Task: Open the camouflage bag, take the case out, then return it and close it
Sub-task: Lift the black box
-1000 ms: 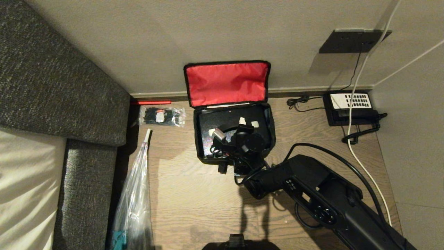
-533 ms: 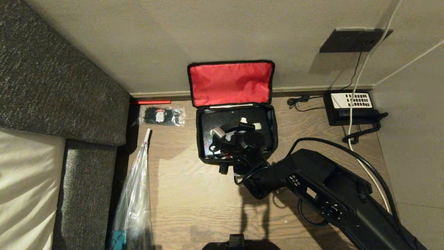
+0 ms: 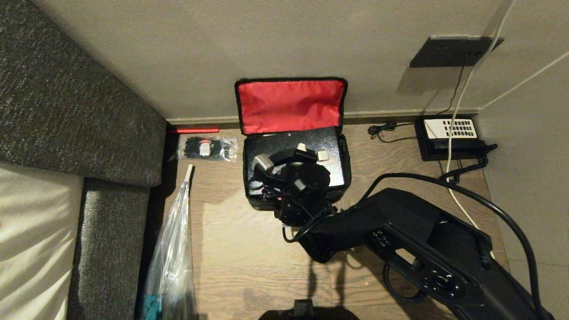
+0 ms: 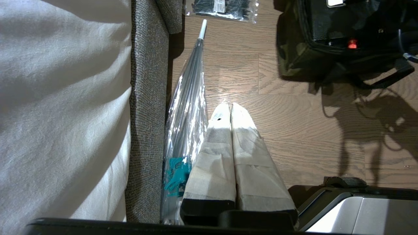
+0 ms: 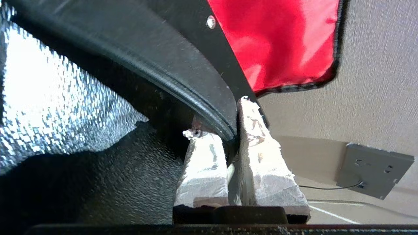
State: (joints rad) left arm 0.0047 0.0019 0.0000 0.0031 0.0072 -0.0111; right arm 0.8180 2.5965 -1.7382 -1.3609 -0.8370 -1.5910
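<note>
Gripping: the case handle (image 5: 183,81), a curved black strap, is clamped between the taped fingers (image 5: 261,156) of the right end effector (image 5: 233,130).
Right end effector: it is seen in the head view (image 3: 313,151) over the open bag, with its black arm (image 3: 400,249) reaching in from the lower right.
Case: the case (image 3: 311,142), black and slightly shiny, is seen inside the bag, its top face level with the bag's rim or just above it; which cannot be told.
Camouflage bag: the camouflage bag (image 3: 342,178) is set on the wooden floor (image 3: 240,249) against the wall, its lid (image 3: 291,106) stood upright with the red lining shown.
Left end effector: the left end effector (image 4: 231,109) is held above the floor with its taped fingers pressed together on nothing, well apart from the bag.
Surroundings: a packet of black ties (image 3: 206,148) lies just left of the bag, a clear wrapped umbrella (image 3: 171,249) lies along the sofa (image 3: 80,115), and a black telephone (image 3: 449,138) sits to the right by the wall.
</note>
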